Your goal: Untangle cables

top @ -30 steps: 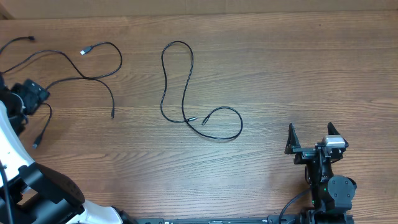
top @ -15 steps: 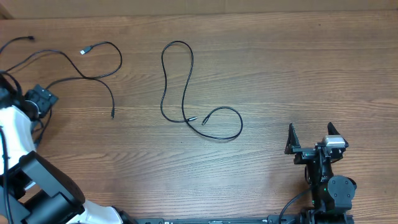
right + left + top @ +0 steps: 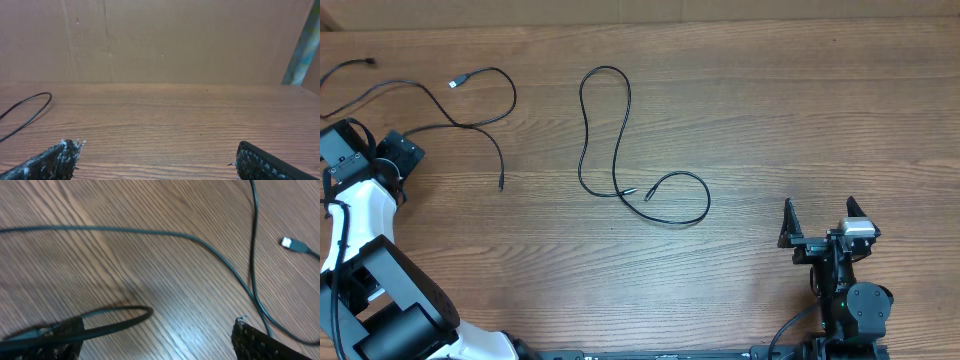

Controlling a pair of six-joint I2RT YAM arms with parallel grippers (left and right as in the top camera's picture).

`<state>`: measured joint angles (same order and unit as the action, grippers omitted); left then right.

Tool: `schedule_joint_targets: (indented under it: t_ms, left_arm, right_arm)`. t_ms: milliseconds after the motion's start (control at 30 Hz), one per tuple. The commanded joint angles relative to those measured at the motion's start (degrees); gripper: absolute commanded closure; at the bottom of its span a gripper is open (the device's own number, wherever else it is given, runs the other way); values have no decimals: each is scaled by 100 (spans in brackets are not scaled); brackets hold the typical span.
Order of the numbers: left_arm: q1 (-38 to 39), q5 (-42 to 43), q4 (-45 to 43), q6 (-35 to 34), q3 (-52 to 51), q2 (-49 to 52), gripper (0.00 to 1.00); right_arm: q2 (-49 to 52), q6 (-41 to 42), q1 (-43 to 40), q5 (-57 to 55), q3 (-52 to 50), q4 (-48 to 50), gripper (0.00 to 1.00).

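Several thin black cables lie on the wooden table. One makes a tall loop at the centre point(image 3: 620, 150), both its plugs near its lower part. Two more cross at the far left point(image 3: 470, 122); one ends in a silvery plug point(image 3: 455, 82), also in the left wrist view point(image 3: 292, 243). My left gripper point(image 3: 398, 158) is low over the left cables, jaws wide open point(image 3: 155, 342). A cable bend point(image 3: 117, 317) lies across its left finger, not clamped. My right gripper point(image 3: 820, 218) is open and empty point(image 3: 157, 160) at the front right, far from any cable.
A brown cardboard wall point(image 3: 160, 40) stands behind the table's far edge. The left arm's white and black body point(image 3: 360, 260) covers the front left corner. The right arm's base point(image 3: 855, 300) sits at the front right edge.
My left gripper has moved down and to the right from the table's left edge toward the left cables. The short cable end beside it is now hidden. The right arm has not moved.
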<state>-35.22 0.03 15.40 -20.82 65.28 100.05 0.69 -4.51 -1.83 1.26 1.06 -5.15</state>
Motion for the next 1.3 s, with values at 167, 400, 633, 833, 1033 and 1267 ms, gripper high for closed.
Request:
schedule_joint_targets:
  t_ms: [167, 400, 633, 833, 1033, 1267]
  left_arm:
    - [4, -295, -389, -13, -42, 275, 12]
    - [2, -302, -599, 7, -42, 715, 23]
    - [-2, -299, -817, 31, -39, 745, 80]
    - [-4, -46, -817, 22, -39, 706, 96]
    - [-7, 1193, -841, -448, 92, 463, 96]
    - [-46, 2146, -809, -2796, 203, -129, 96]
  right_arm:
    - [-52, 17, -7, 9, -59, 33, 0]
    - [-52, 17, -7, 9, -59, 33, 0]
    - [-52, 17, -7, 9, -59, 33, 0]
    - [-52, 17, -7, 9, -59, 33, 0]
    - [-52, 17, -7, 9, -59, 33, 0]
    - [-52, 17, -7, 9, -59, 33, 0]
